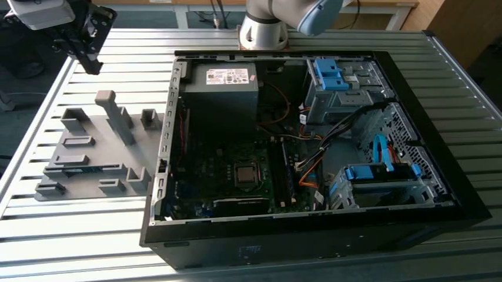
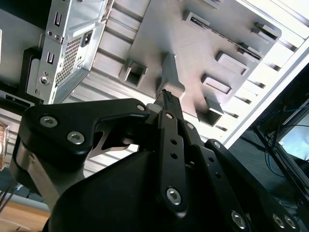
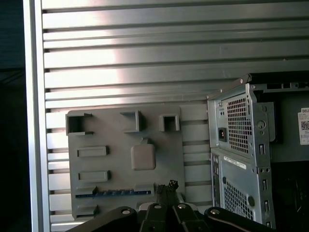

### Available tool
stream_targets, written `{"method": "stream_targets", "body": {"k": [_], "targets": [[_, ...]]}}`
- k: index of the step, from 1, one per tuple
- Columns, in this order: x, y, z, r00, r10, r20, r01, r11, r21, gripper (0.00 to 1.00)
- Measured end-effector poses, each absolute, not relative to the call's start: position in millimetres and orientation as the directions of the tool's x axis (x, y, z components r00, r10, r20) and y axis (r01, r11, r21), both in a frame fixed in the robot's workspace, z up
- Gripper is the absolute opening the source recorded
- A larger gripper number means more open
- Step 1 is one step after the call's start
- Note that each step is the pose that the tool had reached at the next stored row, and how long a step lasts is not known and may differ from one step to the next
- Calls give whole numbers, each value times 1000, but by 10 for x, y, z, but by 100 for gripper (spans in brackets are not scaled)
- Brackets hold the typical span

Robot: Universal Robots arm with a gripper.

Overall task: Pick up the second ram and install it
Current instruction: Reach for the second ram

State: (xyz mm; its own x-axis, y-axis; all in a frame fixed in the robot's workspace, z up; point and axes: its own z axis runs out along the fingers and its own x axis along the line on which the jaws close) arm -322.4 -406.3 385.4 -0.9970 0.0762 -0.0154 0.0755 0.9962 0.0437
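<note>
**Operator:** Currently, what is the finger condition of the gripper [image 1: 93,66] [image 3: 166,185] [image 2: 166,95]?

**Technician:** Closed. In both wrist views the two fingertips meet with no gap between them, and nothing is clamped. The exterior view shows the same: the fingers come down to a single dark tip, carrying no part.

**Operator:** Where is the second ram relative to the fingers?

**Technician:** The second ram [image 3: 113,193] [image 1: 82,170] stands on its long edge in a slot of the grey fixture plate [image 3: 116,169] [image 1: 86,138] [image 2: 193,53]. It is below the fingers and not touching them. In the first wrist view one end of the strip appears just beside the fingertips. The exterior view shows the gripper raised above the slatted table [image 1: 117,247] [image 3: 145,48], well apart from the strip.

**Operator:** What else lies near the fingers?

**Technician:** A tall post [image 1: 117,117] [image 2: 169,79] [image 3: 143,155] rises from the plate; in the second wrist view it sits directly beyond the fingertips. The open computer case [image 1: 314,226] [image 3: 241,145] [image 2: 67,43] rests on the table just beside the plate, well apart from the fingers, toward the exterior view's right.
</note>
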Motion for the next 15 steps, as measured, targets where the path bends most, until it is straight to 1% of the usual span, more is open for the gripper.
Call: {"method": "stream_targets", "body": {"k": [15], "targets": [[-3372, -4063, 3853, -997, 76, -15, 75, 996, 44, 11]]}}
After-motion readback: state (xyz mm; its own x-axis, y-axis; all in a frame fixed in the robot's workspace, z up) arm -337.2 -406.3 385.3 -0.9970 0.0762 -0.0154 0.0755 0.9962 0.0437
